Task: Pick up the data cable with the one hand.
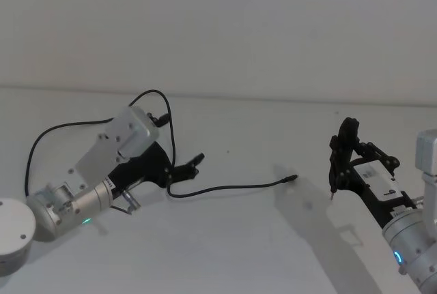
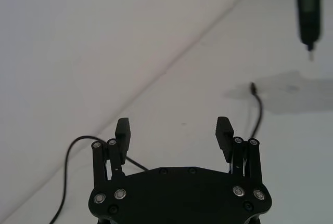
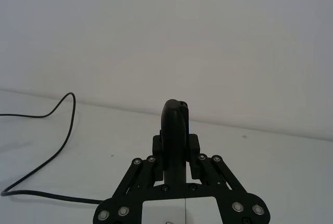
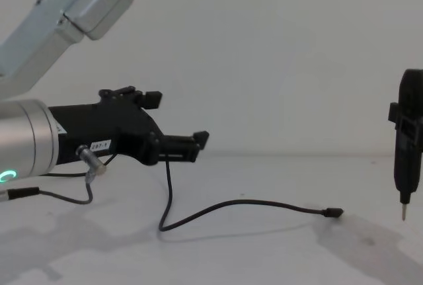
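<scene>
Two pincers are in view, and we start with the left pincer. It lies low over the desk, released, with its two fingers set wide apart and nothing gripped between them.

The data cable is right at this pincer. From the chest view we see it climb from the desk straight up to the pincer's underside, meeting it just behind the lower fingertip. We cannot tell whether it rests on that finger or only passes beside it. Directly beneath the pincer the cord makes a tight bend on the desk. From there it runs out ahead of the fingertips in a shallow curve, lying flat, and ends in its small dark plug well out in front of the pincer. From the left wrist view we see the cord emerge on both sides from behind the pincer's body.

The right pincer sits well apart from the left one, beyond the plug. It is clenched on a slim black tool, whose thin metal tip points down. The tip is near the plug but apart from it.
</scene>
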